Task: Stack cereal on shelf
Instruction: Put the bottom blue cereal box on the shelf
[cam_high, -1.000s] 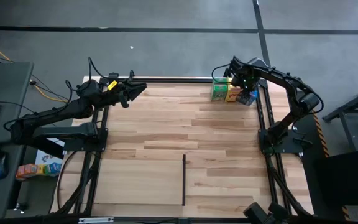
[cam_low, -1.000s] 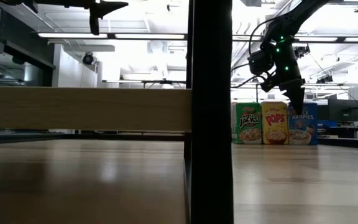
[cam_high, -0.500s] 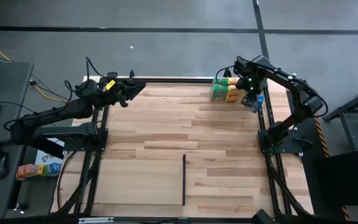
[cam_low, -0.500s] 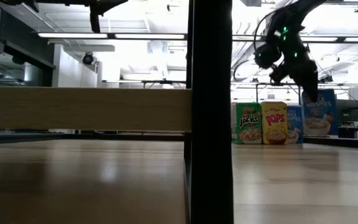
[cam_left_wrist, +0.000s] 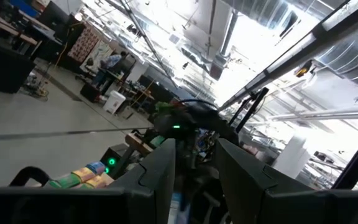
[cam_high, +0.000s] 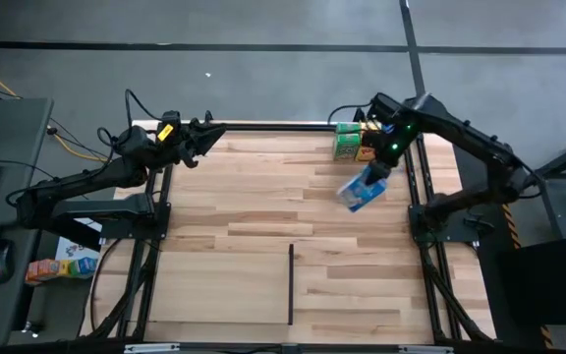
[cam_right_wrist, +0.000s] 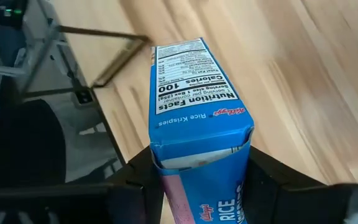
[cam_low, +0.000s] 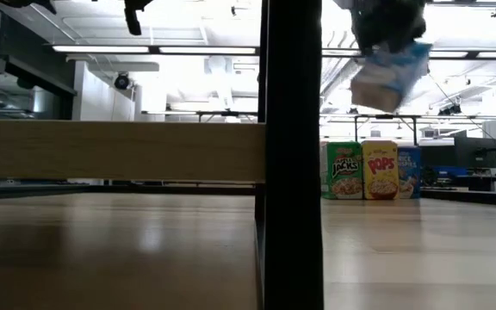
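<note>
At the table's far left corner, the left gripper (cam_high: pixel 216 135) hangs raised above the wooden table (cam_high: pixel 263 206), its fingers (cam_left_wrist: pixel 160 168) standing a narrow gap apart with nothing between them, as the left wrist view shows. Near the middle of the table's front half lies the shelf (cam_high: pixel 291 284), seen from overhead as a pale panel with a thin black bar at its right edge; in the low view its dark upright edge (cam_low: pixel 291 172) and pale panel fill much of the foreground. Farther right, at the table's far edge, a green cereal box (cam_low: pixel 344 170), a yellow cereal box (cam_low: pixel 381 170) and a blue cereal box (cam_low: pixel 409 172) stand upright in a row, touching side by side. Well above the wood, the right gripper (cam_high: pixel 379 169) carries a second blue cereal box (cam_high: pixel 361 191) in the air, tilted, on the near side of the row. The right wrist view shows its two fingers (cam_right_wrist: pixel 135 186) pressed against the box's opposite broad faces, the nutrition panel (cam_right_wrist: pixel 191 84) facing the camera. Off the table's left side, more small boxes (cam_high: pixel 59 265) lie beside a grey desk (cam_high: pixel 8 147).
</note>
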`<state>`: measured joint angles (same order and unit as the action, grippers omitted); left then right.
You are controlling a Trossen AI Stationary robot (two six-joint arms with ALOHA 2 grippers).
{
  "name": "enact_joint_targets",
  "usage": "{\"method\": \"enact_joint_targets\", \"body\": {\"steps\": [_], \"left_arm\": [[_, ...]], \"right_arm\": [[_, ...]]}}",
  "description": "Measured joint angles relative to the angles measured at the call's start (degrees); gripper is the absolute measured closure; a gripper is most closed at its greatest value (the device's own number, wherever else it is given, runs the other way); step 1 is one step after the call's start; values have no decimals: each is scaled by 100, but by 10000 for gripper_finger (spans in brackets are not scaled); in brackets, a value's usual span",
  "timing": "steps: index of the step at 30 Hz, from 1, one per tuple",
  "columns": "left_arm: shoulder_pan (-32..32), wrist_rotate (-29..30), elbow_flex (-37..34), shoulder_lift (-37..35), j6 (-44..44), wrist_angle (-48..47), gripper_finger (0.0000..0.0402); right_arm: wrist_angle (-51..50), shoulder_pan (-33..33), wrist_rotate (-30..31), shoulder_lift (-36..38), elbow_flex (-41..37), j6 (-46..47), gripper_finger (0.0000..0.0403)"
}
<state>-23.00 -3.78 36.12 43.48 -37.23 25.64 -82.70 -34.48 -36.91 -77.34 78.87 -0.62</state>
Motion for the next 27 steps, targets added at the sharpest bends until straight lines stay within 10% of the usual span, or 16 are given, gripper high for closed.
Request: {"method": "enact_joint_targets", "body": {"steps": [10,27], "left_arm": [[0,3,0,0,184,43,291],[0,-65,-2,-42,249,136,291]], "right_arm": [[2806,2012,768,-720,1593,1169,261],[1131,4058,2423,-4063,5563,1811,261]]}}
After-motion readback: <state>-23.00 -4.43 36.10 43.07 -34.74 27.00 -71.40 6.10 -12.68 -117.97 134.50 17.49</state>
